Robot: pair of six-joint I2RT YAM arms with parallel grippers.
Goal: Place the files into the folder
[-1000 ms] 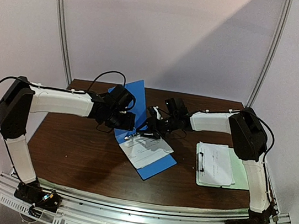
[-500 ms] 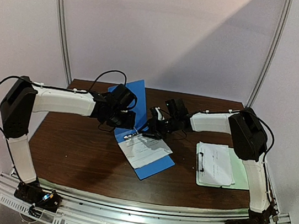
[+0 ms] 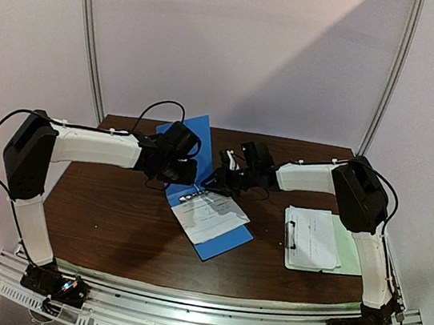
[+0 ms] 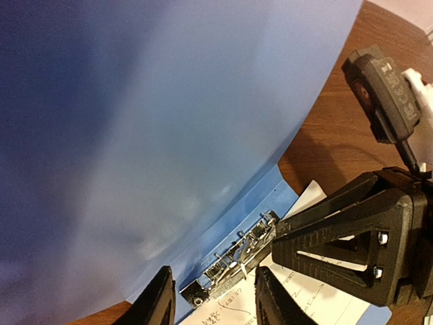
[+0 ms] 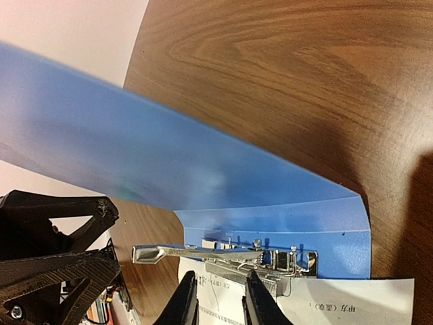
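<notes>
**A:** Where is the folder on your screen?

**B:** I see the blue folder [image 3: 226, 241] lying open mid-surface [image 3: 112, 220], with its cover [image 3: 197, 131] standing up at the back left. One sheet [image 3: 211, 214] lies inside, its top edge right at the metal clip [image 5: 223, 256]. I cannot tell whether the clip pins it.

**A:** And the other sheet?

**B:** The second sheet [image 3: 316, 237] is well apart on the right, on the pale green clipboard [image 3: 350, 254].

**A:** What about the grippers?

**B:** My left gripper [image 4: 211, 301] hovers by the clip beside the raised cover, fingers moderately apart with nothing between them. My right gripper [image 5: 218, 301] faces it over the clip. Its gap is narrow, and I see nothing clamped in it.
</notes>
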